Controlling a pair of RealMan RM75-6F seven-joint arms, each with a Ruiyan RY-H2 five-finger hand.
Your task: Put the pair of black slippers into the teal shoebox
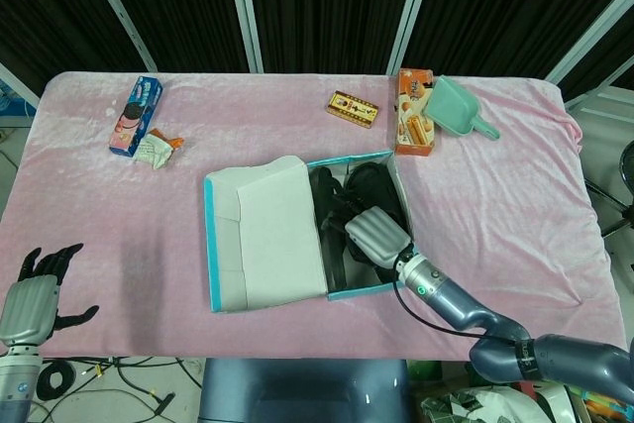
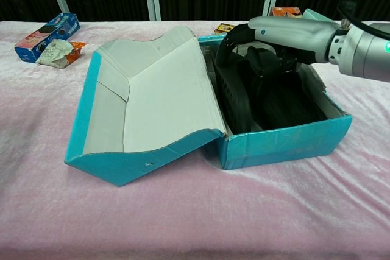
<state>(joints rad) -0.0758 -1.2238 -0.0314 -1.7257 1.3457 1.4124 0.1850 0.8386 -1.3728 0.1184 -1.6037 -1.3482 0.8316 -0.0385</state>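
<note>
What we count on the desk

Two slippers (image 1: 363,190), one shoebox (image 1: 213,245), three snack boxes (image 1: 137,114), one scoop (image 1: 458,108), one wrapper (image 1: 157,149).

Pink velvety cloth (image 1: 495,205) over the table, soft and faintly crushed. Teal shoebox (image 2: 286,141) of matt cardboard, plain grey paperboard inside its open lid (image 2: 158,98). Black slippers (image 2: 244,92) of dull rubbery foam, ribbed along the sole edge. Right hand (image 2: 277,35) in smooth silver-grey satin shell, black fingers beneath. Far right, mint scoop (image 1: 458,109) of smooth plastic; far left, glossy printed biscuit pack (image 1: 136,115).
</note>
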